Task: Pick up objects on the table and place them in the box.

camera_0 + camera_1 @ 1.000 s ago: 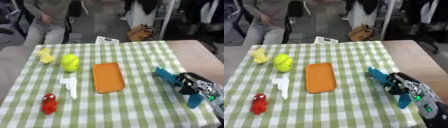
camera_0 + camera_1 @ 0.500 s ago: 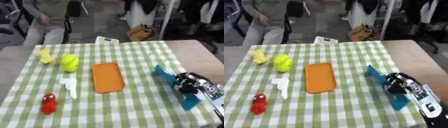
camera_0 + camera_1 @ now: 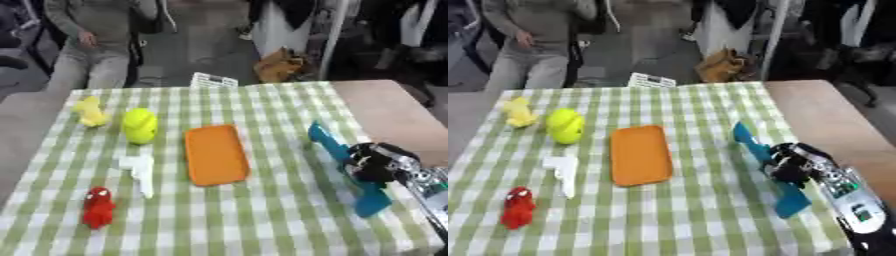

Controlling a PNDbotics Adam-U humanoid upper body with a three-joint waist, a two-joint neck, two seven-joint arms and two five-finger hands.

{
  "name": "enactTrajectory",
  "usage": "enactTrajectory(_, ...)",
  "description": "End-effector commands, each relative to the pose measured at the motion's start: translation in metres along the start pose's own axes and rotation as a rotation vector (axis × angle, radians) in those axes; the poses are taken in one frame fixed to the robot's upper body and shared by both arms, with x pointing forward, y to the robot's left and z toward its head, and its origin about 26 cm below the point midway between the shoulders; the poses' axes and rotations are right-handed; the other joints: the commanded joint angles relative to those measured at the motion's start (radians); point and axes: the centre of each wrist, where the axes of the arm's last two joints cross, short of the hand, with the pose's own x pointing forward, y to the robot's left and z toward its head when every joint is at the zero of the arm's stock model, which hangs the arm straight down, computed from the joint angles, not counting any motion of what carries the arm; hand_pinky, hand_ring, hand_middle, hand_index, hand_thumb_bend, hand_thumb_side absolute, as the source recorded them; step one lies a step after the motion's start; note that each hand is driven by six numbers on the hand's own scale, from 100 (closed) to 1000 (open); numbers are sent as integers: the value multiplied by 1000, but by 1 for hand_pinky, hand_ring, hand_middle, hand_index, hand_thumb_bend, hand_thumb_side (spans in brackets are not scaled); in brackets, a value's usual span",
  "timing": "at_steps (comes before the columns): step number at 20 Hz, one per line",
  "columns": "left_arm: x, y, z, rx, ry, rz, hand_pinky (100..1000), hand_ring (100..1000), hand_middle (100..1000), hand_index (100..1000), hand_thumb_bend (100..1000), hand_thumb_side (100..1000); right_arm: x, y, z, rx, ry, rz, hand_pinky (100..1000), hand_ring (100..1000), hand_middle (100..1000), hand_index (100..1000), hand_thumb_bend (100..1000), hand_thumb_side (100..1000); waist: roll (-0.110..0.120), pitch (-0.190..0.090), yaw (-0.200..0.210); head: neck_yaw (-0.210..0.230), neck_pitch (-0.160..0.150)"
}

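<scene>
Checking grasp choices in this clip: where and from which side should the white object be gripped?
Grip the white object on its long straight shaft, coming from above with the fingers across its narrow width. It lies flat, pointing toward the robot, with free cloth on both sides.

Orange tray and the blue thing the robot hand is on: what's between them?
Nothing. Between the orange tray and the blue thing under the right robot hand is only bare checked cloth, clearest in the left eye view.
</scene>
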Motion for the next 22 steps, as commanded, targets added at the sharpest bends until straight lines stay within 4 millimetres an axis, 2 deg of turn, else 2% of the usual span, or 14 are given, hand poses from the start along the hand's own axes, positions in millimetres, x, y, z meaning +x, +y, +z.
enactTrajectory(1,4,4,-4,-8,-21,-10,540,675,725,841,202,842,21,-12,0,-19,-59,7,116,432,484,756,100,100,-17,-6,3,-5,-1)
enactTrajectory(22,2,1,-4,-28,-14,-1,539,675,726,841,198,845,80,-25,-23,-24,-172,122,108,431,486,756,100,100,-17,-8,16,-20,-2)
